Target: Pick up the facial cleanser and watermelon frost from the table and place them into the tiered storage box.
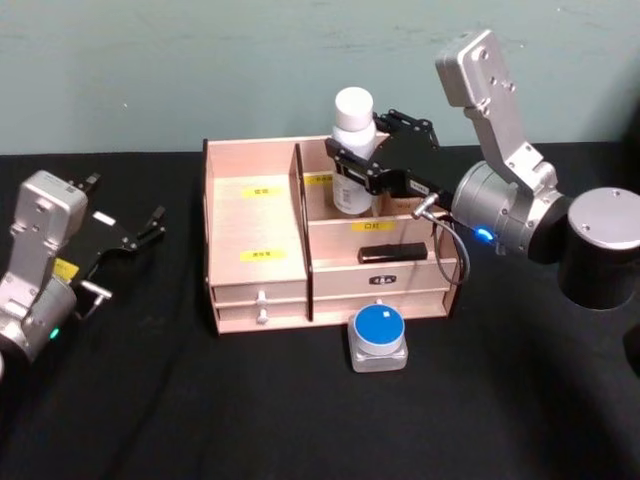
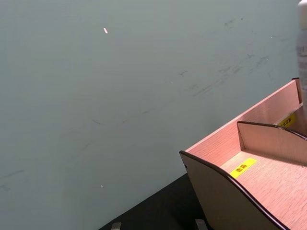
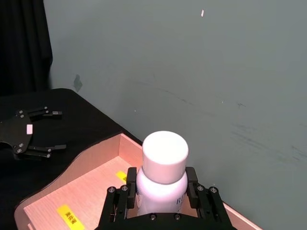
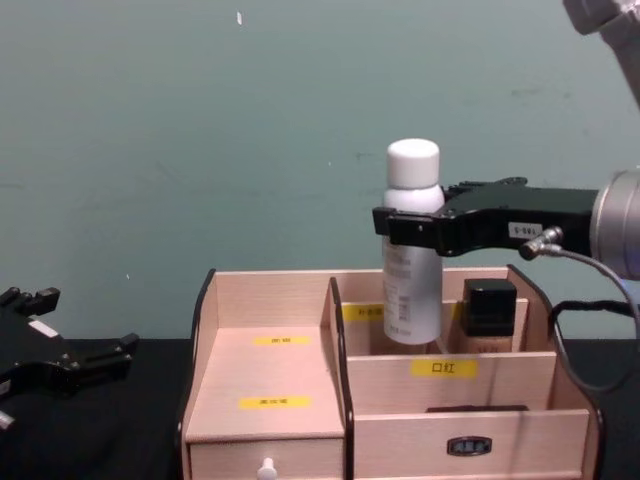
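Now | right gripper clamps white-capped white bottle upright, base inside rear right compartment of light wooden tiered storage box | blue-lidded grey square case on black counter just before box | left gripper spread wide, well apart at left

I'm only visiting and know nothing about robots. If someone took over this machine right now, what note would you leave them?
Right gripper: shut on the white facial cleanser bottle, upright, lowered partly into the back right compartment of the tiered storage box; not yet released.
Left gripper: open, holding nothing, left of the box.
Watermelon frost, blue-topped: on the table in front of the box.
Done: cleanser picked up. Left: release it, then put the frost in the box.
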